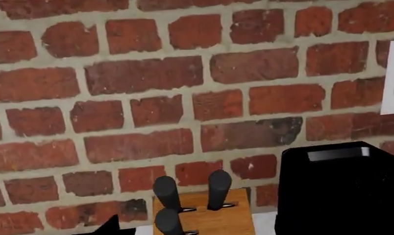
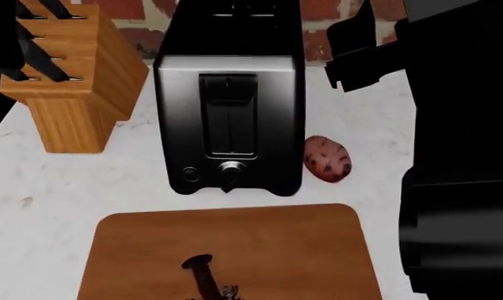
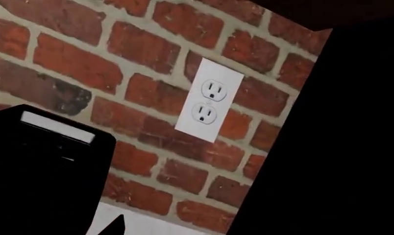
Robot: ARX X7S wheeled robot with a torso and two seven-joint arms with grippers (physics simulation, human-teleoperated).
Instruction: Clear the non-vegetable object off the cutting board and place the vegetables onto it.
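Note:
The cutting board (image 2: 260, 244) lies at the near edge of the white counter in the head view. The small dark lobster (image 2: 206, 280), the non-vegetable object, rests on the board's near middle, cut off by the frame edge. The spotted pinkish-red potato (image 2: 328, 159) sits on the counter just right of the toaster, beyond the board. The squash is out of view. Of my left gripper only one dark fingertip (image 1: 110, 228) shows, facing the brick wall above the knife block. Of my right gripper only a dark fingertip (image 3: 115, 226) shows, also facing the wall. Neither holds anything that I can see.
A black and silver toaster (image 2: 231, 106) stands right behind the board. A wooden knife block (image 2: 72, 87) with dark handles is at the back left. A tall black mass (image 2: 460, 156) fills the right side. A wall socket (image 3: 209, 100) is set in the brick wall.

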